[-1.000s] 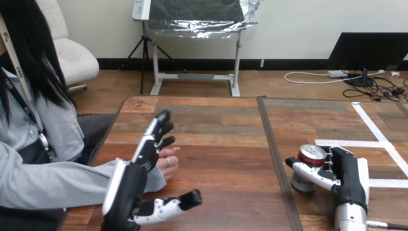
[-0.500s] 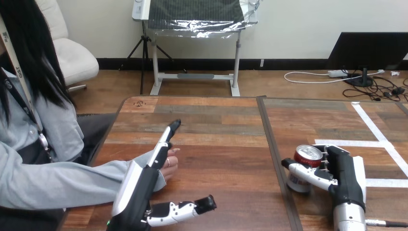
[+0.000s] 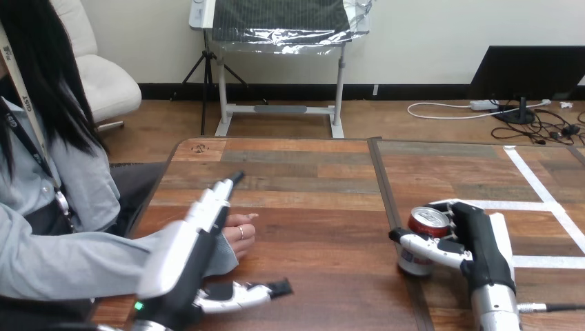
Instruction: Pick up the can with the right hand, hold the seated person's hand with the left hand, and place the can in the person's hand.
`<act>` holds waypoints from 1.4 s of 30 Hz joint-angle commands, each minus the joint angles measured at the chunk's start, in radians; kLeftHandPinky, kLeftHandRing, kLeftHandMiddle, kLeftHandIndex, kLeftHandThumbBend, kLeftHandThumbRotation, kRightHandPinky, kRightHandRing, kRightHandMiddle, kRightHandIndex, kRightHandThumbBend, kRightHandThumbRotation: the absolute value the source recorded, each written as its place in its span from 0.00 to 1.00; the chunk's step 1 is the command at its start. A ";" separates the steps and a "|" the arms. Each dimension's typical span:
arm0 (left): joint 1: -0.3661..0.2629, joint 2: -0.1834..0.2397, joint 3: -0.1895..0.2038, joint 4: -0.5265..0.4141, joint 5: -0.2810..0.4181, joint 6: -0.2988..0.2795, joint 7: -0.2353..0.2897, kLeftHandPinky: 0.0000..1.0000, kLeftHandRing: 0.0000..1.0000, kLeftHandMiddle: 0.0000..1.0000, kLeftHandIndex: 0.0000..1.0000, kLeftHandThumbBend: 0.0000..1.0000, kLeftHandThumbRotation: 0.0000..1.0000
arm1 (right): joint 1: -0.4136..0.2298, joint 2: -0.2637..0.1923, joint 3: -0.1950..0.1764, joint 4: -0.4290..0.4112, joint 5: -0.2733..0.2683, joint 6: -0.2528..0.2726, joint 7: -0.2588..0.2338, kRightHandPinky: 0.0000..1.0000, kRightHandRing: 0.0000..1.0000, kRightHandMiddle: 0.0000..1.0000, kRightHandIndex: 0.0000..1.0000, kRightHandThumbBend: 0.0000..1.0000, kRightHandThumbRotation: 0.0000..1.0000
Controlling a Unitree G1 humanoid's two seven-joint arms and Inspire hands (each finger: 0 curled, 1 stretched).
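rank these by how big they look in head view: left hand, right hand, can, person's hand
1. left hand, closest to the camera, which inflates it
2. right hand
3. can and person's hand: unsure, each is partly covered by a robot hand

the table [image 3: 324, 200] is open wood between the can [image 3: 426, 223] at the right and the person's hand [image 3: 241, 234] at the left. the left hand [image 3: 186, 255] stands edge-up against the near side of the person's hand, thumb jutting low across the near table, so that side is blocked. the far and right sides are open. the right hand [image 3: 476, 241] wraps the can.
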 commanded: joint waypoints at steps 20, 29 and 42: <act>-0.126 0.198 -0.070 -0.150 0.006 0.236 0.017 0.97 1.00 1.00 1.00 1.00 0.47 | -0.075 -0.060 0.025 -0.104 -0.029 -0.044 0.032 0.34 0.38 0.46 0.48 0.83 0.00; -0.170 0.256 -0.091 -0.150 0.005 0.292 0.013 0.98 1.00 1.00 1.00 1.00 0.44 | -0.075 -0.063 0.029 -0.105 -0.037 -0.043 0.041 0.35 0.40 0.46 0.47 0.83 0.00; -0.266 0.320 -0.118 -0.116 -0.018 0.346 -0.039 0.97 1.00 1.00 1.00 1.00 0.43 | -0.073 -0.069 0.038 -0.112 -0.038 -0.053 0.061 0.35 0.39 0.46 0.48 0.83 0.00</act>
